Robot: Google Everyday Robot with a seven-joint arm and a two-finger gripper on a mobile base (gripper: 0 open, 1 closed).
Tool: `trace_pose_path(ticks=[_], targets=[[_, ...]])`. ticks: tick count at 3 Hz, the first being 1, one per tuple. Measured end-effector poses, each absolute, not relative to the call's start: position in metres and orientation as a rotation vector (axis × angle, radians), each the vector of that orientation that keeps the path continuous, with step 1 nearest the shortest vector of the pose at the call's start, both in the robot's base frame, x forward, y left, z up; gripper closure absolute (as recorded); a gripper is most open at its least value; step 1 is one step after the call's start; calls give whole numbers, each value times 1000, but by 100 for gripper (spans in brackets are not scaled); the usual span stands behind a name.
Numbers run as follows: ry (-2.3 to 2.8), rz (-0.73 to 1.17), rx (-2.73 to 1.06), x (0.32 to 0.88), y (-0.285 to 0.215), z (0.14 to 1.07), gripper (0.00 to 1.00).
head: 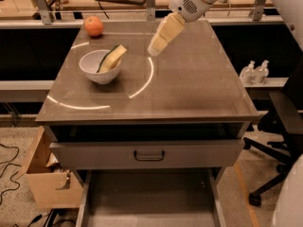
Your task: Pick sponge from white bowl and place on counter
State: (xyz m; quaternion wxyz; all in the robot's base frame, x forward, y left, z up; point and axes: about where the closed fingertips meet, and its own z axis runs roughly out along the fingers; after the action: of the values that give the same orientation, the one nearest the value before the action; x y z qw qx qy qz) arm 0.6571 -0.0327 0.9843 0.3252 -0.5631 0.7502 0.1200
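Counter (199,89) — white bowl (91,73), orange (93,26) — jaws above

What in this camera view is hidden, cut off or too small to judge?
- Sponge: its lower end is hidden behind the wall of the bowl.
- Gripper, above the counter to the right of the bowl: its height over the surface cannot be judged from this one view.
- Arm: cut off by the top edge.
- Bottles at right: labels too small to read.
- Gap above the drawer: too dark.

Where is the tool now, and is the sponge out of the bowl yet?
Tool above counter, beside white bowl, apart from it. Sponge leaning in bowl, not yet picked. Nothing between them; orange behind bowl.
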Motion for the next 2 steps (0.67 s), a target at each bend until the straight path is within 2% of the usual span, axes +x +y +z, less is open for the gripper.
trace_pose_path(ticks=[1, 2], targets=[[1967, 315, -1476, 657, -33, 984, 0], [1986, 336, -1514, 659, -8, 966, 0]])
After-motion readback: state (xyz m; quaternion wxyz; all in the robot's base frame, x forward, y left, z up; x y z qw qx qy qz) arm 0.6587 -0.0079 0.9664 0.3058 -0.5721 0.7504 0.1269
